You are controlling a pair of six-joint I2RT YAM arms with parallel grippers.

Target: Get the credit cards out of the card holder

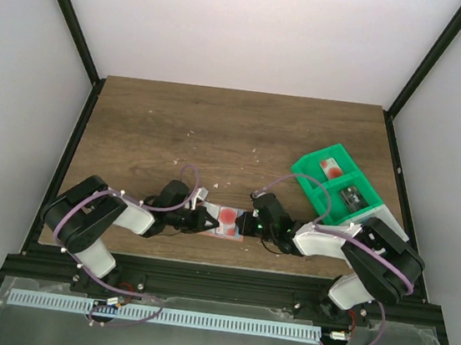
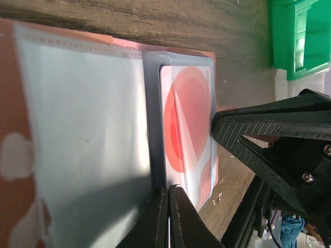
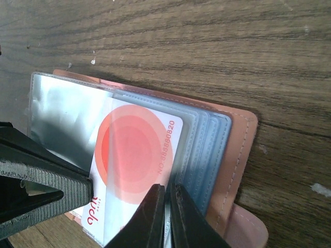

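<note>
Two robot arms are meeting at the near middle of a wooden table (image 1: pixel 177 124), where the card holder (image 3: pixel 243 150) is lying open with its tan-pink cover flat on the wood and its clear sleeves fanned on top. The left gripper (image 1: pixel 210 220) is reaching in from the left and the right gripper (image 1: pixel 244 223) from the right, the wallet lying between them. A red and white card (image 3: pixel 134 155) is showing at the top of the stack, partly under a glossy sleeve, its printed number running along the side nearest the cover's stitched edge. The left gripper's fingers (image 2: pixel 155 222) are pressing together on the edge of the sleeve around the card; whether they are also pinching the card itself cannot be told. The right gripper's fingers (image 3: pixel 152 219) are slightly apart and opening at the card's edge close to one corner. Each gripper's tip is appearing in the other's wrist view, narrowed to a point against the card's side. To the right and farther back, well apart from the wallet, a green tray (image 1: pixel 308 167) is sitting at an angle, holding a second red and white card (image 1: pixel 330 165) in its far compartment and a dark card (image 1: pixel 350 196) in the compartment nearer the arms.
</note>
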